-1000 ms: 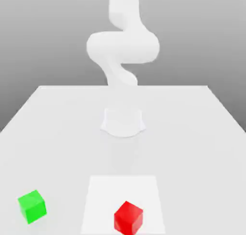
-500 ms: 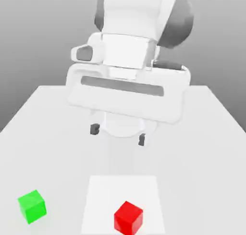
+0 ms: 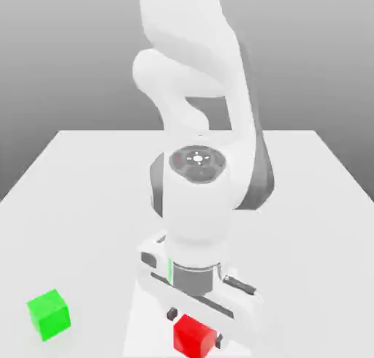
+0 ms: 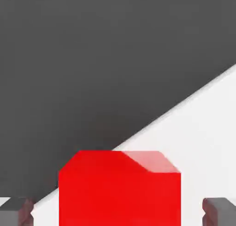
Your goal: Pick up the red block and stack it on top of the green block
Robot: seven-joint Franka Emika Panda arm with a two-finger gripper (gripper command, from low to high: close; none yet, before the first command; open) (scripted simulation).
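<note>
The red block (image 3: 194, 337) lies near the table's front edge, on a paler square patch. My gripper (image 3: 195, 327) has come down over it, with one dark fingertip on each side. In the hand view the red block (image 4: 120, 188) sits between the two fingertips (image 4: 16, 212) of the gripper (image 4: 119, 213), and a gap shows on both sides, so the jaws stand open around it. The green block (image 3: 49, 314) rests on the table at the exterior view's left, well apart from the gripper.
The white table (image 3: 73, 188) stretches back to the arm's base. The bent arm (image 3: 197, 196) towers over the middle of the table, above the red block. A paler square patch (image 3: 144, 327) marks the table under the red block.
The arm has swung forward and down from its upright pose, bringing the gripper from high above the table to the red block. Neither block has moved.
</note>
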